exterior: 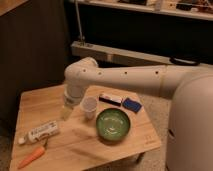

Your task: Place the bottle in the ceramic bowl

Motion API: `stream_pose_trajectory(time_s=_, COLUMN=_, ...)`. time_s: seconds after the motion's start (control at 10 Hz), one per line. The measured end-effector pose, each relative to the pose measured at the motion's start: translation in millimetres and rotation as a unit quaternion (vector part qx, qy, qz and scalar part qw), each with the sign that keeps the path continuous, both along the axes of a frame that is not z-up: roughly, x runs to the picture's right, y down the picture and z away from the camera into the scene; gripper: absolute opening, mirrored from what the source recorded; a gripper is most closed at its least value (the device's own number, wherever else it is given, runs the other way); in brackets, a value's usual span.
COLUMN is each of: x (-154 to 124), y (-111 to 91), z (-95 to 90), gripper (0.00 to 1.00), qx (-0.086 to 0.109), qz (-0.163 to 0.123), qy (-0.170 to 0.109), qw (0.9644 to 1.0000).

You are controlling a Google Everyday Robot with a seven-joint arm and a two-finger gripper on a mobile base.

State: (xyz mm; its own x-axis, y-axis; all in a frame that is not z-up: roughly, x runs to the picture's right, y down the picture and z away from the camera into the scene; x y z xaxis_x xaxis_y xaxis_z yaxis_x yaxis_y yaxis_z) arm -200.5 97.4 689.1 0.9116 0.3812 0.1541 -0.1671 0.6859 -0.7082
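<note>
- Currently the gripper (65, 113) hangs off the bent white arm (125, 80), pointing down over the left-middle of the wooden table (80, 147).
- Jaws: they stand partly open, with nothing between them. No held object is visible.
- Whether the fingertips touch the tabletop cannot be told.
- The bottle (41, 132) lies on its side on the table, front-left of the gripper, near but apart from it. It is slightly slanted, with the lower end toward the table's left edge.
- The ceramic bowl (113, 124), green and glossy, sits on the right-front part of the table. It looks to hold nothing apart from pale speckles inside.
- Bottle and bowl are well apart, and the gripper sits roughly between them, further back.
- A translucent cup (89, 106) stands upright just right of the gripper, back-left of the bowl. Cup and bowl are near, not clearly touching.
- An orange carrot (31, 156) lies at the front-left corner, just in front of the bottle.
- A dark flat item with a white strip (110, 99) lies behind the bowl, and a blue block (132, 104) lies just to its right.
</note>
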Motion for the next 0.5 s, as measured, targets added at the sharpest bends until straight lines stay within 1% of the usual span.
stream_pose_trajectory(time_s=0.1, x=-13, y=8, z=4.7, gripper=0.65, qx=0.022, qz=-0.05, qy=-0.033, qw=0.998)
stream_pose_trajectory(time_s=0.2, x=-20, y=15, z=8.0, gripper=0.65, qx=0.043, qz=-0.094, qy=-0.061, qw=0.9928)
stream_pose_trajectory(time_s=0.3, x=-25, y=21, z=9.1, gripper=0.65, qx=0.062, qz=-0.131, qy=-0.085, qw=0.9858)
stream_pose_trajectory(time_s=0.4, x=-27, y=24, z=10.8, gripper=0.65, qx=0.075, qz=-0.155, qy=-0.099, qw=0.9801)
stream_pose_trajectory(time_s=0.5, x=-29, y=25, z=10.8, gripper=0.65, qx=0.08, qz=-0.166, qy=-0.107, qw=0.9771)
